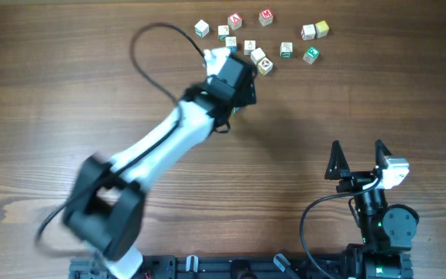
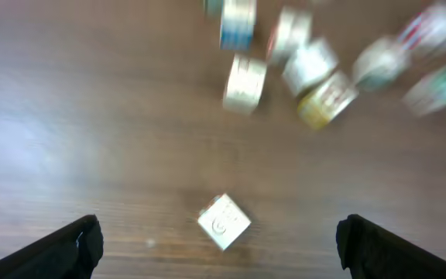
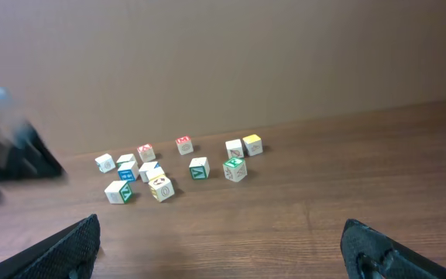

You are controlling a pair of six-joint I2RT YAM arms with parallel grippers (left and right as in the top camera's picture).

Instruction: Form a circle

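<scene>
The circle is only a tight bunch of small letter cubes (image 1: 259,57) at the far middle of the table, with no ring shape. My left gripper (image 1: 242,87) hovers just in front of this bunch, and its image is blurred. In the left wrist view the left gripper (image 2: 219,234) is open, and a single pale cube (image 2: 224,222) lies on the wood between its fingers, touching neither. A green-faced cube (image 3: 120,191) and a pale cube (image 3: 161,187) are the nearest ones in the right wrist view. My right gripper (image 1: 358,147) is open and empty at the near right.
More letter cubes are scattered around the bunch: a red-faced one (image 1: 265,15), a white one (image 1: 201,29), a pale pair (image 1: 315,30) and a green one (image 1: 310,54). The left arm (image 1: 161,147) and its cable (image 1: 149,39) cross the left half of the table.
</scene>
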